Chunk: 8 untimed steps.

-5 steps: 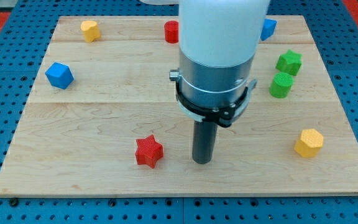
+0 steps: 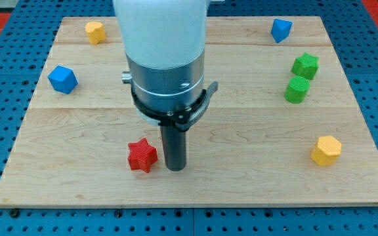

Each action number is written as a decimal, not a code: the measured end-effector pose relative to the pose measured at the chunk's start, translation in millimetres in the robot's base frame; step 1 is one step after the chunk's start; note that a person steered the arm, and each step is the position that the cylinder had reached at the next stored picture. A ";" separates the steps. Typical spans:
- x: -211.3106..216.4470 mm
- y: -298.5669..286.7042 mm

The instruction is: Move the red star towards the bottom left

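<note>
My tip (image 2: 175,168) sits right beside the red star (image 2: 142,156), on the star's right flank and touching it or nearly so. It's a bare rod (no jaws to open or close, so it grips nothing). The star lies near the board's bottom edge, left of the middle, with open wood between it and the bottom left corner.

The push looks to be under way. To do it well, I'd judge the tip should stay behind the star's centre, slightly towards the top side, so the force runs down and left, not straight left. A star's points can catch and spin it off the rod, so a slow, steady slide seems wise. The bottom edge is close; overshoot risks tipping it off.
</note>
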State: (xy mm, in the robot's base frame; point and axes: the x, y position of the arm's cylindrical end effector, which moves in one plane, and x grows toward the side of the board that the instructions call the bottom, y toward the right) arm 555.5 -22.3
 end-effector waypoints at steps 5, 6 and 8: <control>-21.9 50.0; -30.2 -4.6; -8.6 -64.7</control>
State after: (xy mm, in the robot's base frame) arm 546.9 -87.0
